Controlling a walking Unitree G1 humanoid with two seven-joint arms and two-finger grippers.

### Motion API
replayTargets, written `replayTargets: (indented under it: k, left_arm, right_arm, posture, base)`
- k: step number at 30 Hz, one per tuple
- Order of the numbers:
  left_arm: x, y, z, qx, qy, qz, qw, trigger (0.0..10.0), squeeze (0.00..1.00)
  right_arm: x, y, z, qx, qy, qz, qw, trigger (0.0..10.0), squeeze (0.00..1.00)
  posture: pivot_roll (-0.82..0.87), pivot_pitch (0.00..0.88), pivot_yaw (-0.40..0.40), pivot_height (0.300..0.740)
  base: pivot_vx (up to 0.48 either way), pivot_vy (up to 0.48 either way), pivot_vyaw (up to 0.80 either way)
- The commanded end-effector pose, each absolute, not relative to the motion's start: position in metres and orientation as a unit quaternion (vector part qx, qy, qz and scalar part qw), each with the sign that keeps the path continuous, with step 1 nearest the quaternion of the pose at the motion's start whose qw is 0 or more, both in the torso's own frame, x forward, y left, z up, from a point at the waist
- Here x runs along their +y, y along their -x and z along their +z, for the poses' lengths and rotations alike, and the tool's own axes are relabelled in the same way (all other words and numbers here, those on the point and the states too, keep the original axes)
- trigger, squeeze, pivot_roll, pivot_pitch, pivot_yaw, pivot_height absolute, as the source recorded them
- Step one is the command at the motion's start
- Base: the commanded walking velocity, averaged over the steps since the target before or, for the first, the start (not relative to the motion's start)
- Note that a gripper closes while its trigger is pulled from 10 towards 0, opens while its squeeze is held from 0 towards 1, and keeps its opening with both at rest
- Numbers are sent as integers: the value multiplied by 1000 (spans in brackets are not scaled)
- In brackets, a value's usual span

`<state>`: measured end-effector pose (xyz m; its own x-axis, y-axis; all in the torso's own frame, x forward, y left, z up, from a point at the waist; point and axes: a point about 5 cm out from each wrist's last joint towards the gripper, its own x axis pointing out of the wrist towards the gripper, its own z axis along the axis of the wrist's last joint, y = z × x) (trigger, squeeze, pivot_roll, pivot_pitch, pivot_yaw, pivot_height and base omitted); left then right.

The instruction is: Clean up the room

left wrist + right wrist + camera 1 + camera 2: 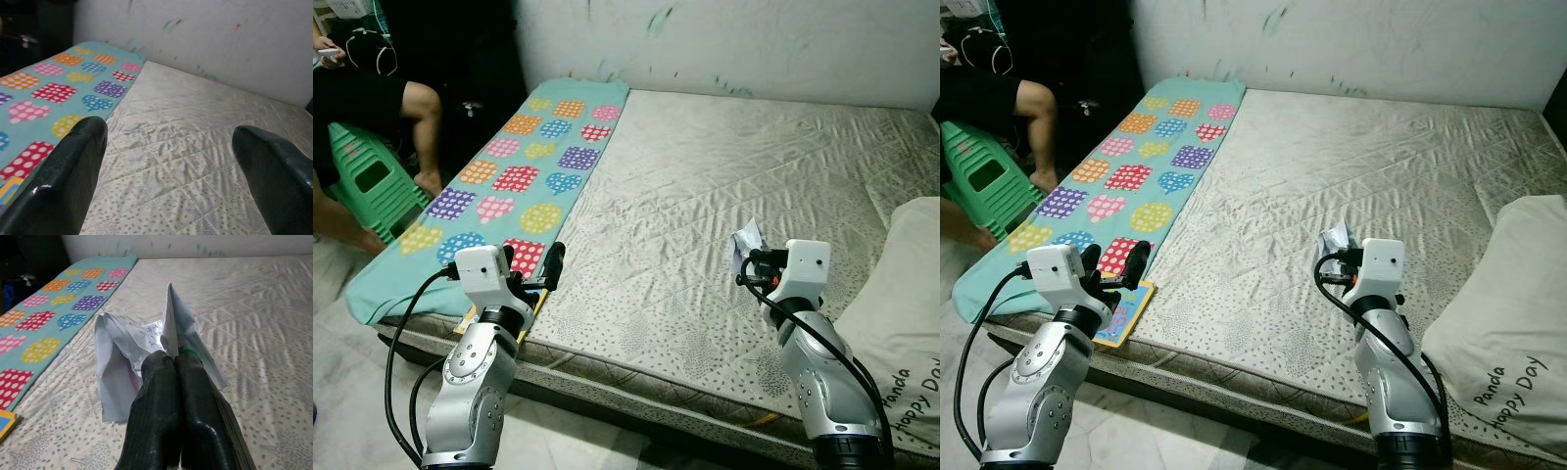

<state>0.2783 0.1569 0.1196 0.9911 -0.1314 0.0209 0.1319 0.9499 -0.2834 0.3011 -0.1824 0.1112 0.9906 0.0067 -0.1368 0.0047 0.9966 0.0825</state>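
A: Paper first. Our right end effector (173, 363) has its two black fingers pinched tight on a crumpled sheet of paper (127, 357), holding it up off the mattress (724, 186) above the near edge of the bed. Lifted clear like that, we judge it is meant to be carried away as rubbish, not laid down again.

B: And our left end effector (168, 142)? We see its fingers spread wide with nothing between them, hovering over the near left corner of the bed.

A: Yes, at the near end of the teal blanket (509, 176) with the dotted hearts, just beside a flat book with a yellow border (1128, 311) that lies at the mattress edge. Open like that, we think it is placed to take the book.

B: What else should we mind?

A: A pillow (1503, 323) lies on the right side of the bed, and a person sits on a green stool (367, 186) beyond the left edge, feet near the blanket, so we should swing clear of that side.
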Motion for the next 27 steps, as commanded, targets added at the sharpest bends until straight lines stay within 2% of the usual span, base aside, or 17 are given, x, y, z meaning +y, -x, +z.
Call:
replayTargets:
  k: [1,18,27]
  left_arm:
    - [159,-279,119,1,141,-66,988,10000,0]
    - [158,-280,119,1,146,-68,987,10000,0]
    - [159,-278,118,3,144,-66,987,10000,0]
  right_arm:
    - [-181,-303,112,66,-44,4,997,10000,0]
    - [-182,-302,111,68,-45,-1,997,10000,0]
    - [-182,-301,110,69,-44,-2,997,10000,0]
  posture:
    - [-83,0,72,740]
    - [-85,2,75,740]
    - [-84,4,74,740]
  base:
    - [0,0,-800]
    - [0,0,-800]
    - [0,258,-642]
